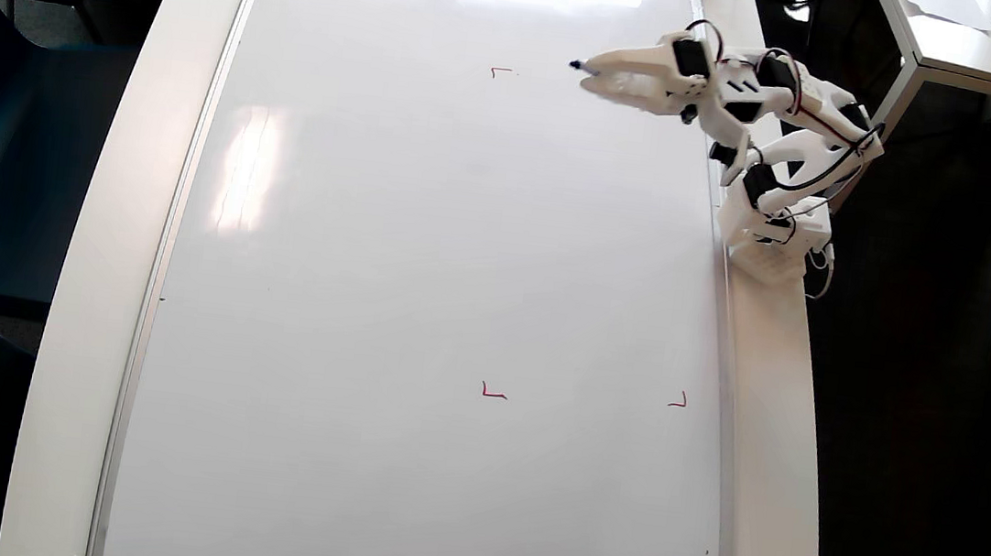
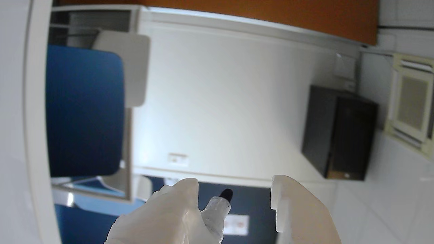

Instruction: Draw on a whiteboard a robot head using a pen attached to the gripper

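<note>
Below me in the overhead view, a white table (image 1: pixel 91 272) stands on dark floor, with blue chairs (image 1: pixel 2 152) along its left side and a second white table (image 1: pixel 990 44) at upper right. My wrist view, lying sideways, shows a pale wall (image 2: pixel 220 101), an orange band (image 2: pixel 271 17), a blue chair back (image 2: pixel 84 112) and a black cabinet (image 2: pixel 339 132).

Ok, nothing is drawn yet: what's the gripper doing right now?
Gripper: jaws apart, with the pen fixed along one finger, tip sticking out.
</note>
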